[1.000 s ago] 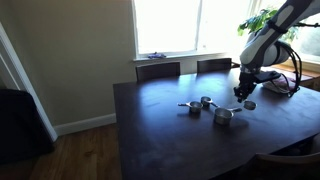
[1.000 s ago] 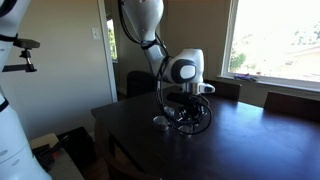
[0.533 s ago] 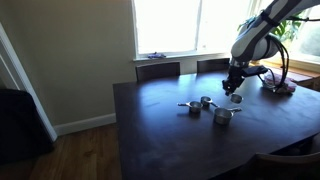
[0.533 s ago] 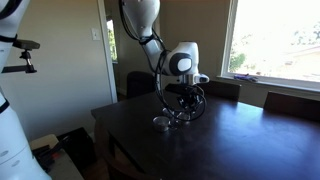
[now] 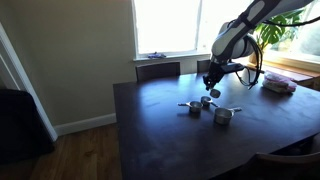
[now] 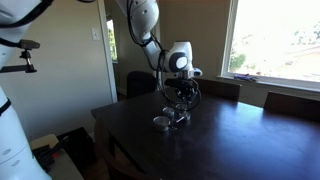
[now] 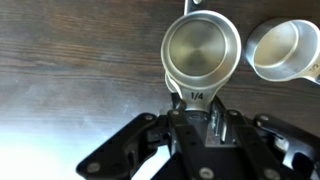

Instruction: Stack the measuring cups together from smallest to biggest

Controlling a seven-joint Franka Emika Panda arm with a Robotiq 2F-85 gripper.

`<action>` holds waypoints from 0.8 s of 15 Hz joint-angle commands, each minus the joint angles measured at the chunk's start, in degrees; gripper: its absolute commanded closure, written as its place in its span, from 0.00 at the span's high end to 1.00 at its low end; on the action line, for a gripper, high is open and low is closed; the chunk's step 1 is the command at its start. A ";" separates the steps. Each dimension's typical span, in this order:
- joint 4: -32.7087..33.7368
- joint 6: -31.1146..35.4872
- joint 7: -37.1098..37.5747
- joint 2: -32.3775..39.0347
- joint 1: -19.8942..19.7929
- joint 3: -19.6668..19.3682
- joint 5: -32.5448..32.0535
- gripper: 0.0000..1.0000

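Note:
My gripper [image 7: 197,106] is shut on the flat handle of a shiny silver measuring cup [image 7: 203,50] marked 1/4, seen from above in the wrist view. In an exterior view the gripper [image 5: 210,82] holds this cup [image 5: 214,92] just above the dark table, over the other cups. Three more silver cups stand on the table: one with its handle to the left [image 5: 194,108], a small one [image 5: 206,101] and the largest [image 5: 223,115]. One of them shows beside the held cup in the wrist view [image 7: 284,50]. Cups also show below the gripper [image 6: 178,95] in an exterior view [image 6: 161,122].
The dark wooden table [image 5: 160,135] has chairs [image 5: 158,70] at its far side under a window. A plant [image 5: 272,25] and a plastic package [image 5: 279,86] stand at the far right. A wall and doorway lie beyond the table's edge [image 6: 105,115].
The arm has carried the 1/4 cup off the table at the right and moved it leftwards, so it now hangs over the group of cups.

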 commanded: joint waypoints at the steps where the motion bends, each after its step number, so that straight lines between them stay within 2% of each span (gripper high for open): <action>1: 0.65 -0.29 -0.44 -2.28 -0.91 -0.38 0.54 0.12; 12: 10.70 -1.27 0.08 4.85 -0.78 -0.15 0.46 0.12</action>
